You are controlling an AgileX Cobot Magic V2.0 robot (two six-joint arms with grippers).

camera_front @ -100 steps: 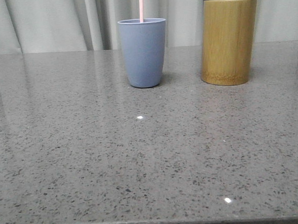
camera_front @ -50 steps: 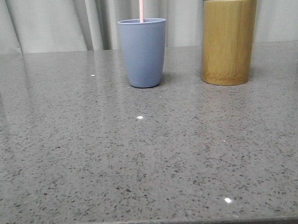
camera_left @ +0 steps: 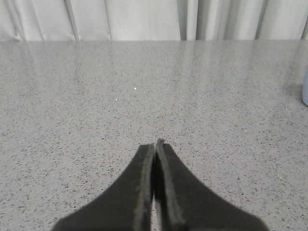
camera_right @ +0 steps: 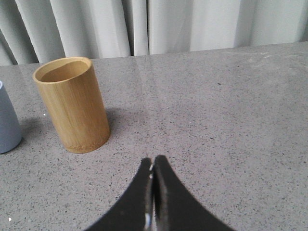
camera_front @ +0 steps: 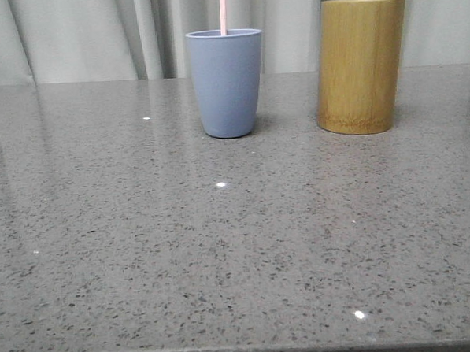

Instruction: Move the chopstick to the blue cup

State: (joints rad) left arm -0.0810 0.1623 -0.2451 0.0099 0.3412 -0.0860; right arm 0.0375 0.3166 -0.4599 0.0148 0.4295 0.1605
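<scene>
The blue cup (camera_front: 226, 82) stands upright at the back middle of the table in the front view. A thin pale pink chopstick (camera_front: 223, 9) stands in it and runs out of the top of the frame. Part of the cup shows in the right wrist view (camera_right: 7, 120) and a sliver in the left wrist view (camera_left: 305, 91). My left gripper (camera_left: 155, 144) is shut and empty over bare table. My right gripper (camera_right: 153, 161) is shut and empty, short of the bamboo holder. Neither gripper shows in the front view.
A tall yellow-brown bamboo holder (camera_front: 361, 65) stands right of the blue cup; its inside looks empty in the right wrist view (camera_right: 72, 103). The grey speckled table (camera_front: 223, 247) ends at a front edge. Pale curtains hang behind.
</scene>
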